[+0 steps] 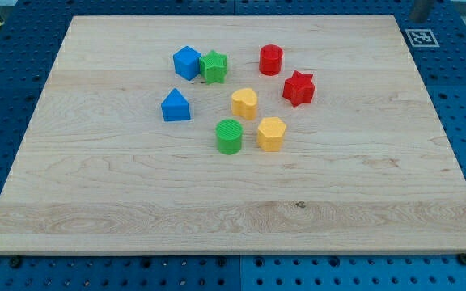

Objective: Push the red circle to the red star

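Red circle (271,59) upright, near red star (298,88) toward view's lower right, tip at view's top right, jaws' state untellable

The arm lies outside the frame, but the end of its rod shows at the top edge. The tip shows at the view's top right, to the upper right of all the blocks.

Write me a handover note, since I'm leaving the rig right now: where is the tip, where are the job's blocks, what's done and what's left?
My tip: at the camera view's top right.
Red circle: near the view's top, apart from the red star, which sits below it, toward the view's right.
Done: nothing that shows; a gap remains between them.
Left: push the circle down and to the view's right to the star. The other blocks lie to the view's left of that path.
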